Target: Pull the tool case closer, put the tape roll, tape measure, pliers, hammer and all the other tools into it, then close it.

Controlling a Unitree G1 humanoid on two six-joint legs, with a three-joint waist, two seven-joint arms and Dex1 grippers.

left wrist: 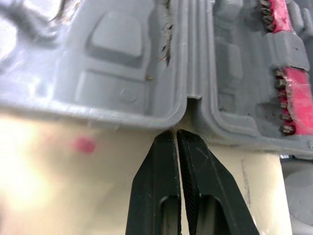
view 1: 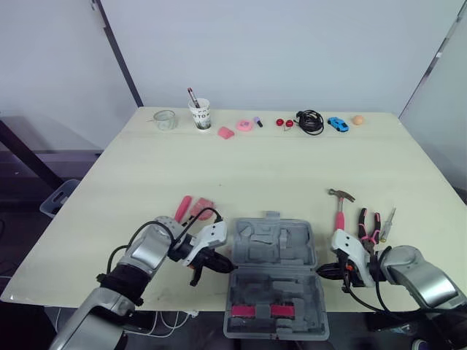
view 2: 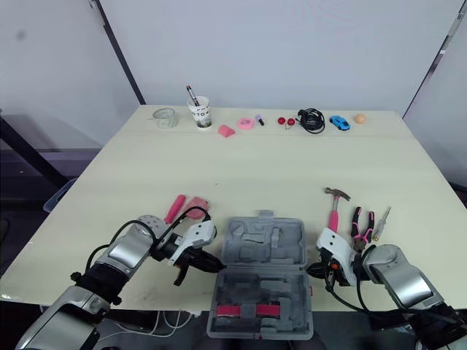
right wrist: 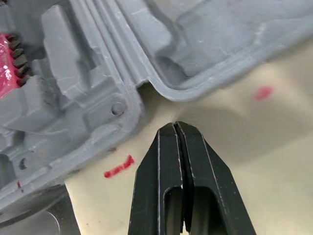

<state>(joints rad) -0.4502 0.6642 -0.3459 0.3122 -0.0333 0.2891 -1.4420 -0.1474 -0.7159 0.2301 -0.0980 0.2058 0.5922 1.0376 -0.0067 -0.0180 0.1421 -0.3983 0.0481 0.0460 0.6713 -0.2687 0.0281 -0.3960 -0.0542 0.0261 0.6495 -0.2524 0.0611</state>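
**Both pincers clenched beside the grey plastic tool case (view 1: 273,248)**

Lying open at the near edge of the pale wooden table (view 1: 255,168), between the two arms. On the left gripper (left wrist: 176,134), black fingers pressed together on nothing, tips at the notch where the two halves meet. On the right gripper (right wrist: 174,126), same empty clench, tips just beside the opposite hinge corner. Right of the case: pink-handled hammer (view 1: 339,215), pink-and-black pliers (view 1: 367,222), slim screwdriver (view 1: 387,222). Left of it: two pink tools (view 1: 193,209).

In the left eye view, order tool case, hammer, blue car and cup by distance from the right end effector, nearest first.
1. tool case, alongside.
2. hammer, just ahead.
3. blue car, far edge.
4. cup, far left.
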